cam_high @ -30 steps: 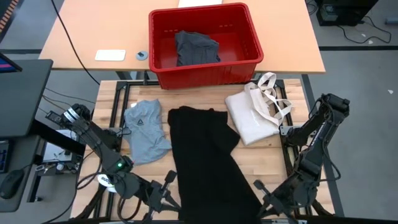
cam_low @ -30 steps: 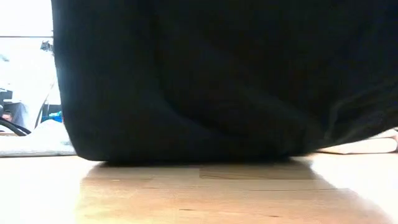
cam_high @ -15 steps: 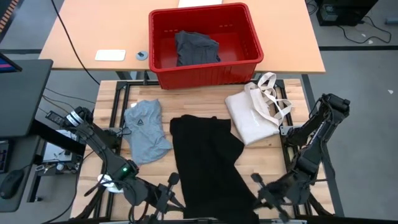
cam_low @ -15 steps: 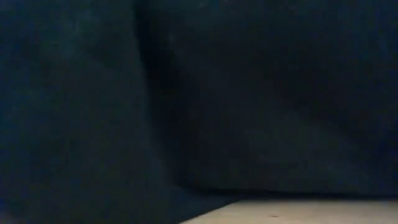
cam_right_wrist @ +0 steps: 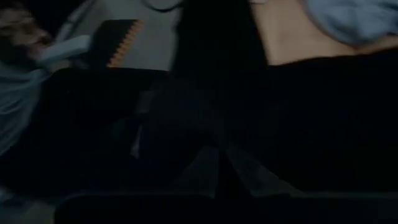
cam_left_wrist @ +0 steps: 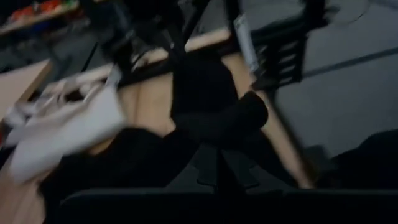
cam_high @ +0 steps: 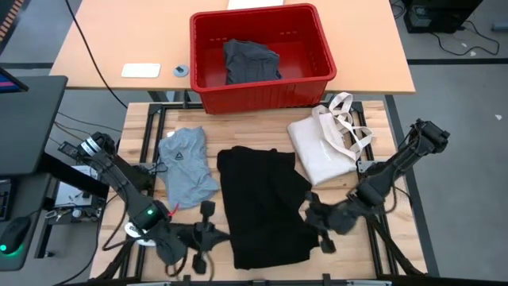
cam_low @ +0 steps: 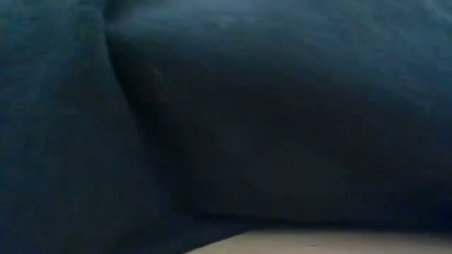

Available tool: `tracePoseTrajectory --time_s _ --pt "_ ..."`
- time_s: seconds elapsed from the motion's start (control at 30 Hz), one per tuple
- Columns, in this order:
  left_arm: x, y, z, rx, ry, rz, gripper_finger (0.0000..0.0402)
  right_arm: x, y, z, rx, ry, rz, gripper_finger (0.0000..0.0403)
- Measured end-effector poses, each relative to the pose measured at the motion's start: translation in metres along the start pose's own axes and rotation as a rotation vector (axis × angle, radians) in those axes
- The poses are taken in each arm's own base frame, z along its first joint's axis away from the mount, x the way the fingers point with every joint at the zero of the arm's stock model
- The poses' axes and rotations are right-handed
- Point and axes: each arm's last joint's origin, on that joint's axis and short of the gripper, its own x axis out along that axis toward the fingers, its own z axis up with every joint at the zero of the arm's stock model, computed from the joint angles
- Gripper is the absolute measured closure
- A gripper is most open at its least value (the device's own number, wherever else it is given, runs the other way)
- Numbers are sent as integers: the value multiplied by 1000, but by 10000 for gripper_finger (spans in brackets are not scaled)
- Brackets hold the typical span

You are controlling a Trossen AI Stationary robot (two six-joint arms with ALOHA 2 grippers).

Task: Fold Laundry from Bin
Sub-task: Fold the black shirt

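High view, both hands clamped on black garment (cam_high: 266, 206), grey T-shirt (cam_high: 184, 167) and tote (cam_high: 321, 155) flanking

High view: bright, even overhead light, soft short shadows, no glare; sharp across the frame except slight motion blur on the 2 grippers, left gripper (cam_high: 200, 238) and right gripper (cam_high: 319, 226), lower centre. Black garment (cam_high: 266, 206) reads as a flat dark patch, folds barely visible. Low view: almost wholly dark, cloth (cam_low: 226, 113) filling the frame, out of focus; 1 pale strip of table (cam_low: 318, 243) along the bottom edge. Left wrist view: dim, heavy motion blur, tote bag (cam_left_wrist: 62, 134) smeared at left. Right wrist view: very dim, blurred, murky; brighter patches only along the top edge.
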Motion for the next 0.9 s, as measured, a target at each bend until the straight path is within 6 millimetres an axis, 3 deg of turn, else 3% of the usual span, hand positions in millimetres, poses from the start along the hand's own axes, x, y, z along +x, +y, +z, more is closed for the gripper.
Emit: tracePoseTrajectory --time_s 0.4,0.67,0.9 --pt "18 37 -24 23 247 165 399 11 -81 28 8 64 -57 390" --pt "21 69 -44 125 461 323 399 6 -139 42 15 55 -76 390" --pt "20 97 -59 192 652 410 399 -2 -173 46 -52 40 -145 390"
